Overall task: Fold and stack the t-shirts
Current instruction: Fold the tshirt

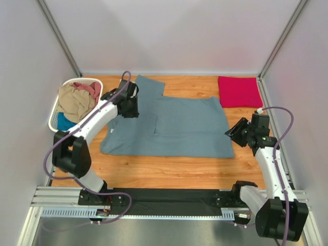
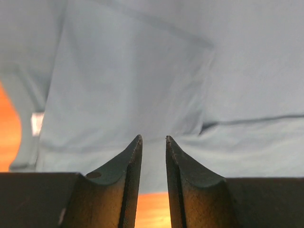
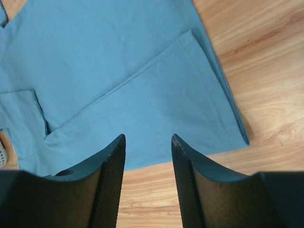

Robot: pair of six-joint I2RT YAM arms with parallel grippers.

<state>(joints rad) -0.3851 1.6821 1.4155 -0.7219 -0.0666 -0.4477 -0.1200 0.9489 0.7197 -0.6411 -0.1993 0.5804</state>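
Note:
The large slate grey-blue t-shirt [image 1: 174, 128] lies spread on the wooden table, partly folded, with one sleeve pointing to the back. My left gripper [image 1: 129, 108] hovers over its left part, jaws a little apart and empty; the left wrist view [image 2: 153, 138] shows the shirt [image 2: 142, 71] below it. My right gripper [image 1: 231, 133] is open and empty at the shirt's right edge; the right wrist view [image 3: 148, 137] shows the hem [image 3: 142, 85]. A folded crimson-pink t-shirt [image 1: 239, 91] lies at the back right. Tan [image 1: 74, 102], dusty-pink [image 1: 90, 88] and bright-blue [image 1: 64, 123] t-shirts are in the basket.
The white slatted laundry basket [image 1: 53, 117] stands at the left edge beside my left arm. Bare wood [image 1: 169, 169] lies between the shirt and the black rail at the near edge. Pale walls close in the left, back and right.

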